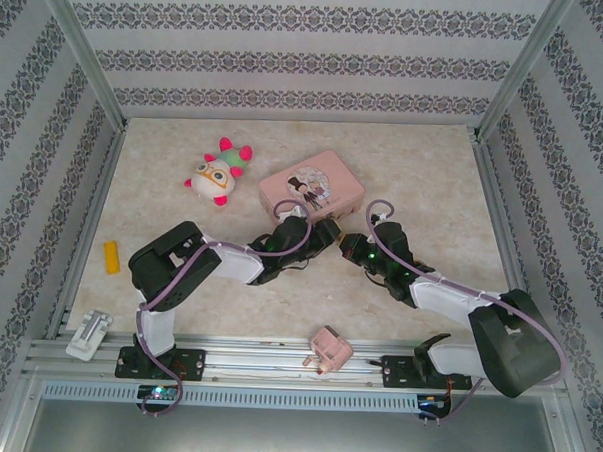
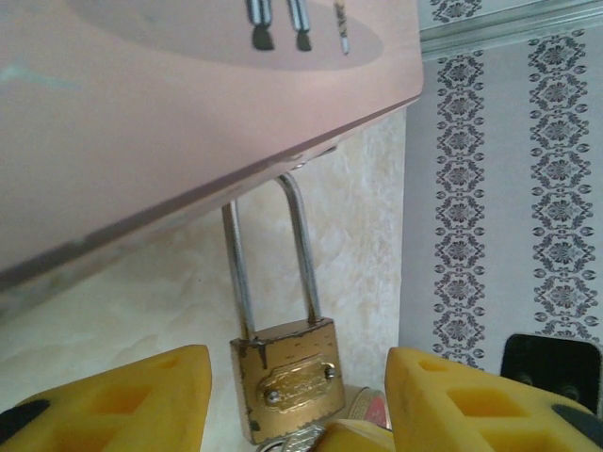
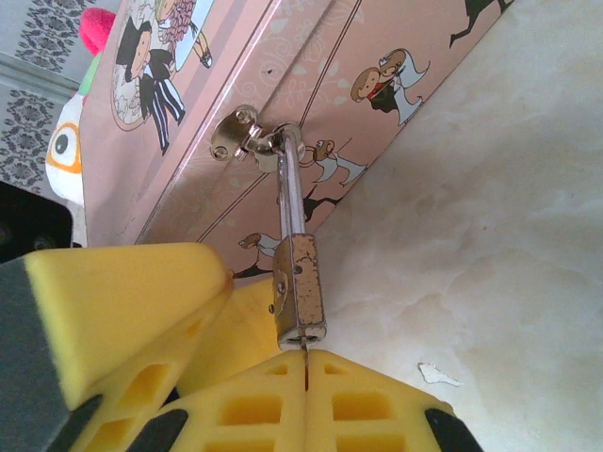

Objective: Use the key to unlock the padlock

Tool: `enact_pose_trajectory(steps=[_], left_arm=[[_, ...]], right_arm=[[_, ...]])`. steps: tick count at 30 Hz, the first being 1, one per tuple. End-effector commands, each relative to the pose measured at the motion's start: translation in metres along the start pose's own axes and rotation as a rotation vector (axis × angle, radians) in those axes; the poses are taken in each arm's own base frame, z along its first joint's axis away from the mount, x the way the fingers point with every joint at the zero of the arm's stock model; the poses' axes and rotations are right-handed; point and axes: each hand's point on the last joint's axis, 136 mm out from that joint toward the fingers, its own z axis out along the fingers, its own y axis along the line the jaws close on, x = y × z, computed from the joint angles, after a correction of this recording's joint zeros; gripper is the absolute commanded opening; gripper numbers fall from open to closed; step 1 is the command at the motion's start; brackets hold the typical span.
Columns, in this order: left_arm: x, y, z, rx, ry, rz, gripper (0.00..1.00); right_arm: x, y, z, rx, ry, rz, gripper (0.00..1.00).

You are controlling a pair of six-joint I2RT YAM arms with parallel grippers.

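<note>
- Pink tin (image 1: pixel 311 189): illustrated box lying on the table (image 1: pixel 434 182) toward the far middle. The lid is down, so its contents are hidden.
- Hasp (image 3: pixel 240 137): a small silver-coloured fitting on the tin's side wall, with the shackle (image 2: pixel 306 245) threaded through it.
- Padlock (image 2: pixel 287 379): a brass body hanging from that shackle, just off the tin's near side.
- Left gripper (image 2: pixel 297 369): its jaws stand apart, with one yellow finger (image 2: pixel 122 405) on each side of the padlock body and a gap at both sides.
- Right gripper (image 3: pixel 307 377): its fingertips are pressed together on the key, directly beneath the padlock.
- Key (image 3: pixel 306 358): a thin dark sliver between the pads, its tip at the padlock's underside. How far it is in the keyhole cannot be told.
- Plush toy (image 1: pixel 216 172): on the table, left of the tin.
- Pink plug (image 1: pixel 328 347): at the near edge, between the arm bases.
</note>
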Motion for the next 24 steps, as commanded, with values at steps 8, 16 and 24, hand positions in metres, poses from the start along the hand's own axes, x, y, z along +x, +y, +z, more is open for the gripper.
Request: enact_pose_trajectory(steps=[8, 16, 24], left_arm=[[-0.006, -0.013, 0.012, 0.066, -0.014, -0.029, 0.50], [-0.009, -0.011, 0.020, 0.082, -0.018, -0.044, 0.44], [-0.009, -0.013, 0.021, 0.092, -0.012, -0.038, 0.19]], right_arm=[[-0.020, 0.017, 0.004, -0.051, -0.051, 0.009, 0.00], [-0.020, 0.018, 0.008, -0.052, -0.044, 0.008, 0.00], [-0.020, 0.018, 0.012, -0.052, -0.038, 0.011, 0.00]])
